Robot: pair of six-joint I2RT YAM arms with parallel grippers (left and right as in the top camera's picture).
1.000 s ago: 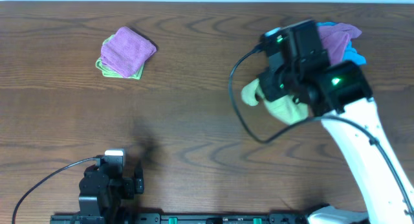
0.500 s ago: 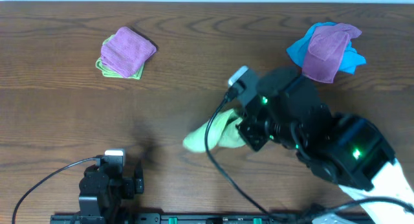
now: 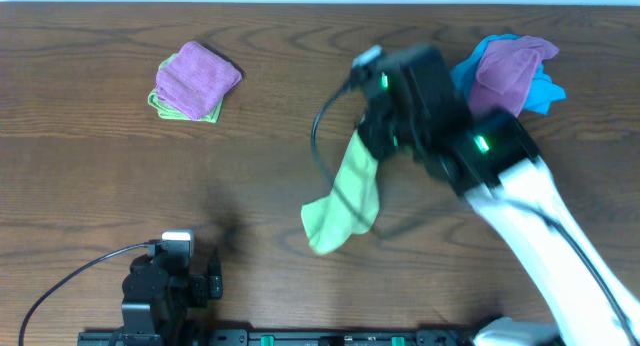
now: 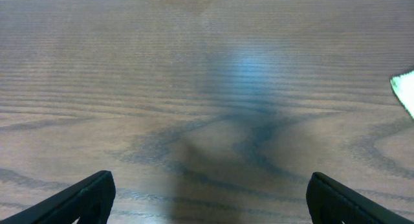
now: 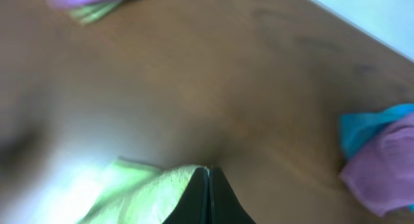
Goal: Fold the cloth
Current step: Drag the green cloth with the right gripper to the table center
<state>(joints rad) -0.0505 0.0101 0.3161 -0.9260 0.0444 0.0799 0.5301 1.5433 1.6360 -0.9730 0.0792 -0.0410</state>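
So the lime-green cloth (image 3: 345, 201) isn't flat on the counter (image 3: 100, 186) at all right now. The right arm (image 3: 500, 176) has it pinched by one end, and in the right wrist view the right jaws are pressed together with green fabric bunched right up against them.

From above, the cloth trails away from that pinch as a long strip. Its long axis runs diagonally from the jaws, mid-counter, down and to the left toward the front edge. The free end is crumpled, and I can't tell whether it's touching the wood or hanging just above it.

The left arm (image 3: 150, 291) is parked at the front-left edge, well apart from the cloth, with the left jaws spread wide over bare wood. Its wrist camera only catches a sliver of green at the far right of the picture. So the right arm is clearly the nearer one.

My guess is the cloth needs laying out flat before any fold, dragged along that diagonal.

There's also a purple cloth on a green one (image 3: 197, 76) far left, and a blue-and-purple heap (image 3: 505, 71) far right, both clear of the action.
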